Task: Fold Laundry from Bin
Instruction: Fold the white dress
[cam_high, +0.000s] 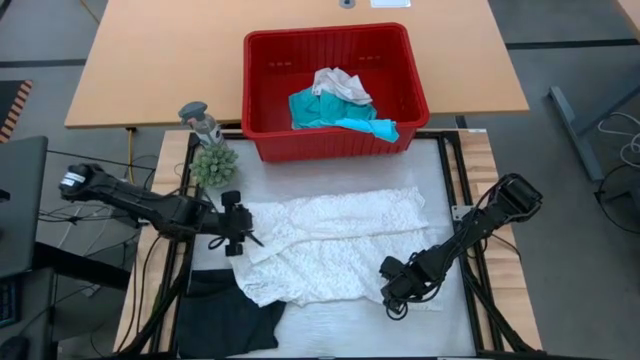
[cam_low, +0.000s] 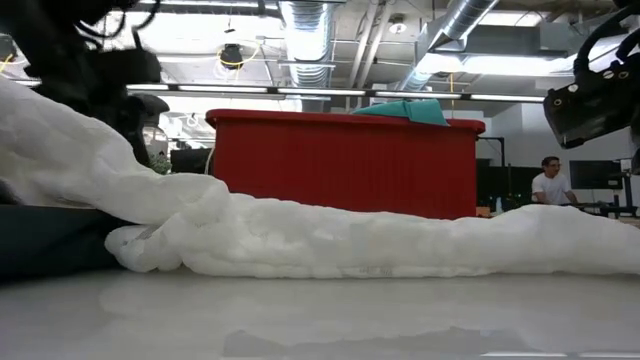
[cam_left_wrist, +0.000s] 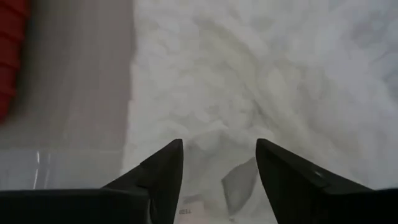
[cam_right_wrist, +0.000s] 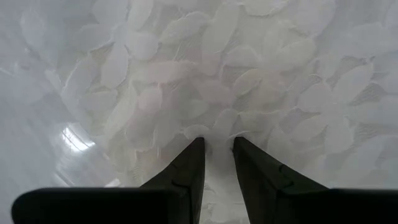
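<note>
Lace fills the centre of the high view, where a white lacy garment (cam_high: 335, 245) lies spread and rumpled on the pale table (cam_high: 440, 170). The left gripper (cam_high: 243, 232) sits at the cloth's left edge, its fingers (cam_left_wrist: 165, 171) spread apart over the fabric with nothing between them in the left wrist view. The right gripper (cam_high: 395, 290) rests at the garment's lower right edge; its fingers (cam_right_wrist: 189, 165) stand narrowly apart with lace lying between the tips, though whether they actually pinch it cannot be told. A black garment (cam_high: 230, 310) lies at the lower left of the frame, partly under the white one. The red bin (cam_high: 265, 100) stands at the upper centre, just beyond the cloth, holding a teal garment (cam_high: 320, 110) and another white piece (cam_high: 340, 85). A small green plant (cam_high: 213, 165) stands beside the bin's left corner.
</note>
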